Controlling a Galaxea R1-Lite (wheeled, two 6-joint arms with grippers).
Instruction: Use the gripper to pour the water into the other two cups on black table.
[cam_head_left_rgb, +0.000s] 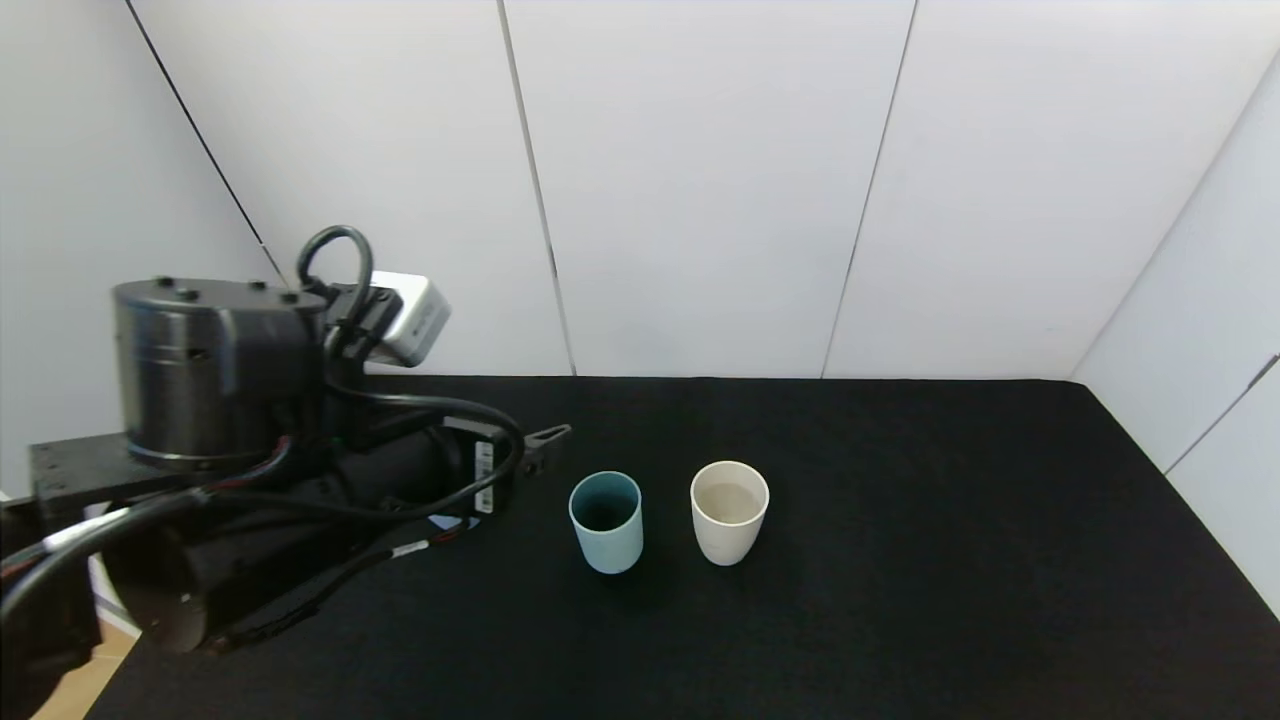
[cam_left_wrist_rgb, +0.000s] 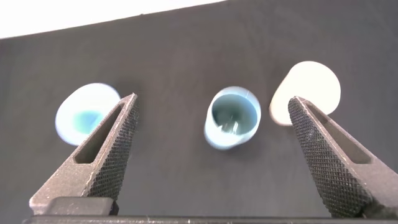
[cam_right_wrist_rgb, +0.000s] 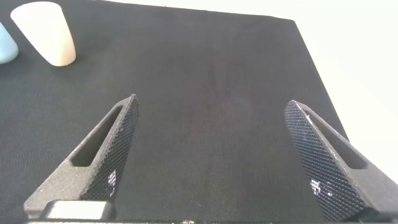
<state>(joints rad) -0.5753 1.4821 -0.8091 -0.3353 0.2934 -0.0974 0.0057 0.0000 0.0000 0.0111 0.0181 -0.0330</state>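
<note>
Three cups stand in a row on the black table (cam_head_left_rgb: 950, 560). In the head view I see a pale teal-blue cup (cam_head_left_rgb: 606, 522) and a cream-white cup (cam_head_left_rgb: 729, 512). A third, light blue cup (cam_left_wrist_rgb: 87, 114) shows only in the left wrist view; my left arm hides it in the head view. My left gripper (cam_head_left_rgb: 540, 445) hangs open and empty above the row, with the teal-blue cup (cam_left_wrist_rgb: 231, 118) between its fingers (cam_left_wrist_rgb: 118, 134) and the cream cup (cam_left_wrist_rgb: 308, 90) beside it. My right gripper (cam_right_wrist_rgb: 210, 101) is open and empty low over the table's right part, outside the head view.
White wall panels close the back and right sides of the table. The table's right edge (cam_right_wrist_rgb: 314, 68) runs close to the right gripper. The cream cup (cam_right_wrist_rgb: 46, 34) stands well off from the right gripper. My bulky left arm (cam_head_left_rgb: 220, 450) and its cables cover the table's left part.
</note>
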